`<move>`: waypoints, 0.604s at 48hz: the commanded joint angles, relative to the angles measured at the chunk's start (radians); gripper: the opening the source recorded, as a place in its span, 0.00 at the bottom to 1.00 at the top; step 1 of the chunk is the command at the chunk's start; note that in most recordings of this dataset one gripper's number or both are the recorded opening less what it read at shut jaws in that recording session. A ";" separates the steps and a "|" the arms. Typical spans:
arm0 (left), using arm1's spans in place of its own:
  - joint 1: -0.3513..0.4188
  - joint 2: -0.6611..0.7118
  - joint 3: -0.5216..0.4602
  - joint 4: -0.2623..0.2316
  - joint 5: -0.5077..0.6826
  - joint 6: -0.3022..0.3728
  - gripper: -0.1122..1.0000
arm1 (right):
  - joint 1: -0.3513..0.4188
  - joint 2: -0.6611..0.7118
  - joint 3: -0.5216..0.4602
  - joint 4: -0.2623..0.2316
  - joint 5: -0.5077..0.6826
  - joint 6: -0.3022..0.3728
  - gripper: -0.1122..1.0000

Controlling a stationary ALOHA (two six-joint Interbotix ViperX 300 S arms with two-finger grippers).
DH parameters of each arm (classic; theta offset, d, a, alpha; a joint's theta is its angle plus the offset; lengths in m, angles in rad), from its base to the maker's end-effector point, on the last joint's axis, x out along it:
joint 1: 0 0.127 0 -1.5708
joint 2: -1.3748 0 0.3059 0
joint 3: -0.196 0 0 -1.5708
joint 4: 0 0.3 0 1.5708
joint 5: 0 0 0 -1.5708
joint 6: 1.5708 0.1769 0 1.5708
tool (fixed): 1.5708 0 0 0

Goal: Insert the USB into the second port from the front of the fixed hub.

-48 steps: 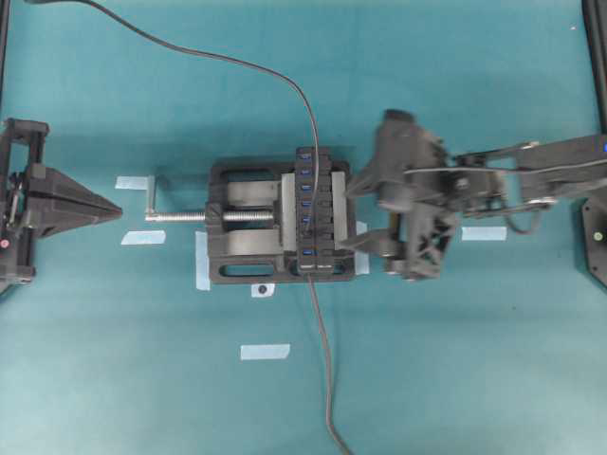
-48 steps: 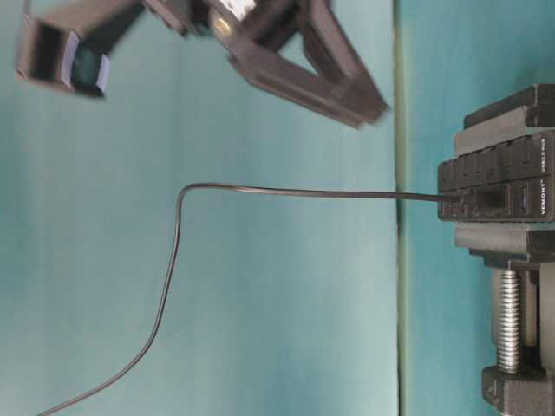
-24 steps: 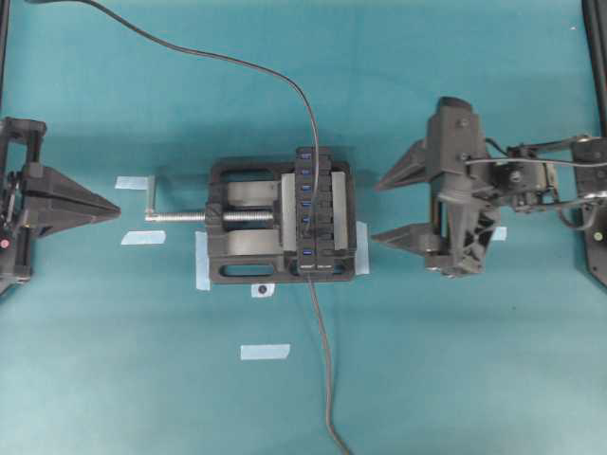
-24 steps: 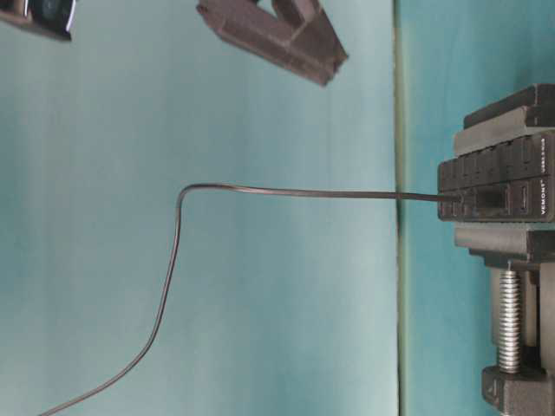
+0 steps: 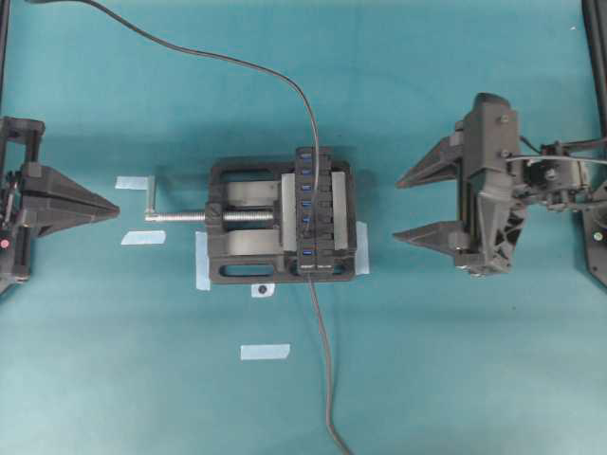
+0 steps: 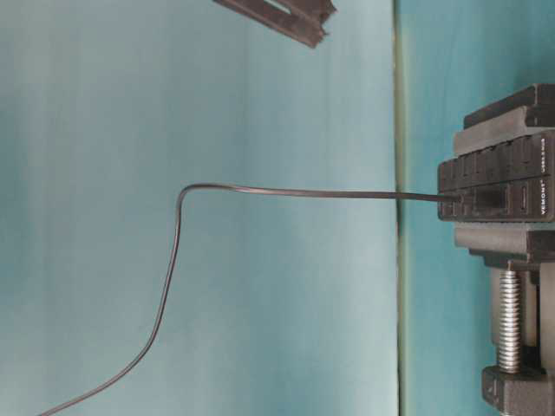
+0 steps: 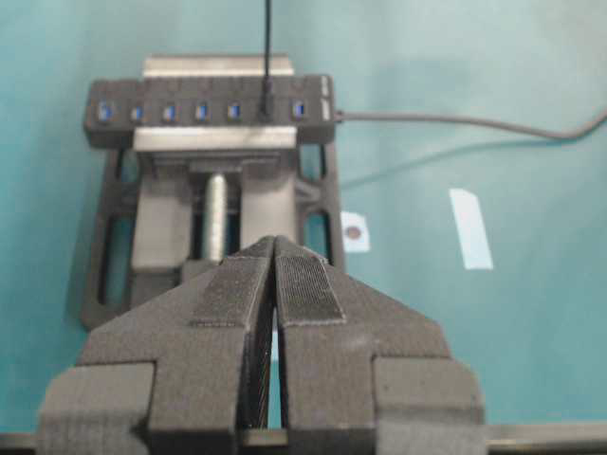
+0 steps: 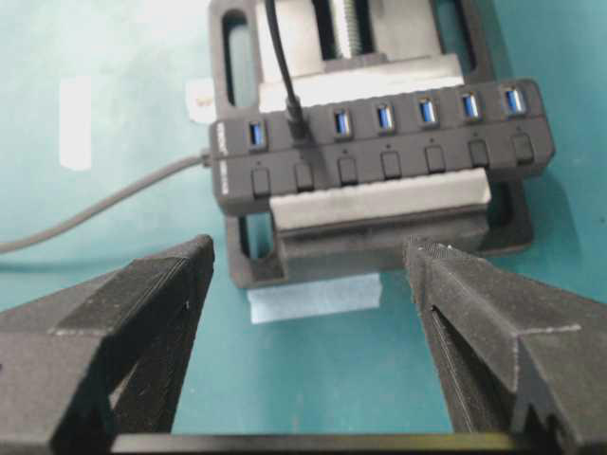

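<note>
Overhead, the right black gripper (image 5: 410,207) stands wide apart and empty, well right of the long black bar-shaped hub (image 5: 316,213) clamped in the black vise (image 5: 237,223). From the right wrist, the small black USB plug (image 8: 295,128) sits in the hub's second port. From the left wrist, the left gripper (image 7: 274,248) is pressed together, empty.

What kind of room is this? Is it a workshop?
Probably a robot test bench, not a home workshop: two robot arms, the right tool and left tool, face a vise holding a USB hub on a teal table with tape marks.
</note>
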 commanded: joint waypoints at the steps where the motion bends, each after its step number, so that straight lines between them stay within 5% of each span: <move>1: 0.002 0.003 -0.014 0.002 -0.008 0.002 0.10 | 0.002 -0.023 -0.003 -0.002 -0.008 -0.003 0.86; 29: 0.000 0.003 -0.017 0.002 -0.008 0.000 0.10 | 0.002 -0.037 0.003 -0.002 -0.025 -0.003 0.86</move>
